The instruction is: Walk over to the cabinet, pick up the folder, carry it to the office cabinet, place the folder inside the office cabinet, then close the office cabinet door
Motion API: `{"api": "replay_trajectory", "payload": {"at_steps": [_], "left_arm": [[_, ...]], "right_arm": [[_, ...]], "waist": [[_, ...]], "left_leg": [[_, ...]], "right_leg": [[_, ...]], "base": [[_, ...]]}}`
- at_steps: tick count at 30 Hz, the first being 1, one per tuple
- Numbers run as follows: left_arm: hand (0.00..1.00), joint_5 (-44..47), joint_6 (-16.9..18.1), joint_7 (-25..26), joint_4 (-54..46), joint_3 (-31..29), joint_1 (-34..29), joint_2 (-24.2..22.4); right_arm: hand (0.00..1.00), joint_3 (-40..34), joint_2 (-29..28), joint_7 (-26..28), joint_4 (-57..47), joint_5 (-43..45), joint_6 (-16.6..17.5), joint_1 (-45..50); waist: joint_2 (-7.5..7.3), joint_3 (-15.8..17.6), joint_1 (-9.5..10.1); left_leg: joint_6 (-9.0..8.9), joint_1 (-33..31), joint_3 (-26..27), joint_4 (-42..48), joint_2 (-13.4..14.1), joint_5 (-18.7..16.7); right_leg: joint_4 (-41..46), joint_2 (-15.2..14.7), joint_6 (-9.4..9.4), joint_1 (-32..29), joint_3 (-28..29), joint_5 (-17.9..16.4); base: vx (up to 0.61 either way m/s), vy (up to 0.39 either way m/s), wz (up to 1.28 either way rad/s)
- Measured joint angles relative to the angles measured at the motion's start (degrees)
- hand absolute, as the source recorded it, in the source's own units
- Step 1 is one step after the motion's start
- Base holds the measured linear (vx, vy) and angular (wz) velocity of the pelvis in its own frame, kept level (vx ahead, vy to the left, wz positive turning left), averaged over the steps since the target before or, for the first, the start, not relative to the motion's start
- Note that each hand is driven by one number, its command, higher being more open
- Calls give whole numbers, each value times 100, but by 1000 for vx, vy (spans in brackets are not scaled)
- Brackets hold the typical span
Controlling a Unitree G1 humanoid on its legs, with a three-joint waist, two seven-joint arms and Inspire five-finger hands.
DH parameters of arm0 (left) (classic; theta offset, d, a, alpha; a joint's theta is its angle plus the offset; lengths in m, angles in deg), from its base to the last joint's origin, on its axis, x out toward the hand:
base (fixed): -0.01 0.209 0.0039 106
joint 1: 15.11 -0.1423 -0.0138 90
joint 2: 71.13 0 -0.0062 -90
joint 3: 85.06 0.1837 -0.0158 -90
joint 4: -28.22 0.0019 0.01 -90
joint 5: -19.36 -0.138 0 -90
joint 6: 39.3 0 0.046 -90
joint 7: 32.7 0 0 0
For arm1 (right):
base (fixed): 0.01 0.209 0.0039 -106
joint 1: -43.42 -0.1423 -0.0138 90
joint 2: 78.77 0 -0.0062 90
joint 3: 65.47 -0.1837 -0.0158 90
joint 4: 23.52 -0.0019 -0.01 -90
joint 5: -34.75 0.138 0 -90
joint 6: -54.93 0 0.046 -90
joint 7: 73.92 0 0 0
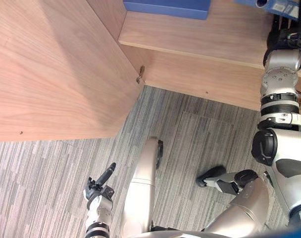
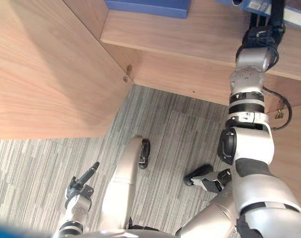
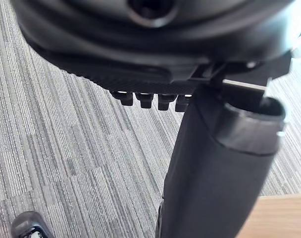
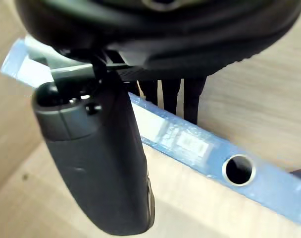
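Note:
A blue folder (image 4: 200, 148) with a round finger hole in its spine stands on the wooden shelf (image 1: 190, 34) inside the office cabinet, at the upper right. My right hand (image 2: 264, 29) is raised to it. The fingers (image 4: 170, 94) reach over the spine and the thumb (image 4: 96, 163) lies against its near side, letting go of the folder (image 1: 275, 5). My left hand (image 1: 99, 190) hangs low at the lower left over the carpet, relaxed and holding nothing.
The cabinet's wooden door (image 1: 51, 64) stands swung open on the left, with a metal hinge (image 1: 140, 75) at its inner edge. Another blue folder (image 1: 168, 7) lies further left on the same shelf. Grey striped carpet (image 1: 200, 129) covers the floor below.

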Motion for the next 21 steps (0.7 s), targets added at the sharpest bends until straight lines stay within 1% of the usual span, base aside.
{"api": "replay_trajectory", "payload": {"at_steps": [2,3,5,6,7,8,10,14,16,18,21], "left_arm": [[100,3,38,-61,0,0,-3,13],[100,3,53,-73,0,0,-4,13],[100,5,65,-142,-2,6,-4,14],[100,6,65,-199,-5,32,-14,16],[100,6,65,-279,-14,38,-34,16],[100,5,65,-301,-28,38,-51,16],[100,4,64,-402,-196,39,-126,23],[100,-2,63,-560,-426,48,-245,108],[100,-14,63,-676,-623,47,-348,194],[100,-18,64,-720,-706,47,-403,235],[100,-133,63,-754,-707,46,-413,328]], "right_arm": [[100,646,167,258,57,-356,-287,-1],[100,779,192,363,82,-525,-409,-1],[100,1274,291,663,262,-1027,-712,-6],[100,1574,303,860,396,-1305,-933,-10],[100,1861,312,1008,471,-1672,-938,-19],[100,1982,346,1095,489,-1777,-978,-48],[100,2481,530,1481,644,-2210,-1199,-131],[100,2843,569,1956,810,-2765,-1314,-134],[100,3013,642,2335,889,-3262,-1322,-45],[100,3076,666,2460,909,-3304,-1303,27],[100,3121,676,2610,1110,-3450,-1289,39]], "waist": [[0,-1,0],[1,-1,-3],[0,-1,-14],[0,-1,-26],[0,-1,-44],[-1,-1,-60],[-13,-7,-77],[-23,-11,-112],[-67,-39,-112],[-84,-50,-122],[-162,-109,-119]], "left_leg": [[-9,53,6,-49,46,6],[-12,62,5,-58,62,8],[-28,105,1,-97,83,19],[-37,143,7,-129,96,26],[-39,183,25,-155,120,27],[-39,198,34,-161,131,27],[-41,281,61,-218,188,26],[-60,493,105,-371,233,36],[-64,636,128,-485,253,38],[-65,718,137,-539,257,38],[-64,820,210,-648,275,39]], "right_leg": [[-54,65,3,33,-3,6],[-67,81,0,41,-10,8],[-104,110,-9,79,-30,13],[-142,129,-15,103,-35,18],[-173,149,-19,123,-34,26],[-184,158,-20,135,-34,28],[-243,220,-18,200,-37,37],[-383,284,-16,356,-54,65],[-482,315,2,475,-85,74],[-545,329,17,566,-113,82],[-670,357,57,615,-101,131]], "base": [[7,-80,-9],[10,-84,-9],[20,-85,-4],[34,-96,-6],[31,-75,-7],[35,-86,-8],[21,-69,-9],[17,-76,-7],[28,-89,-3],[39,-81,-1],[41,-58,-4]]}}
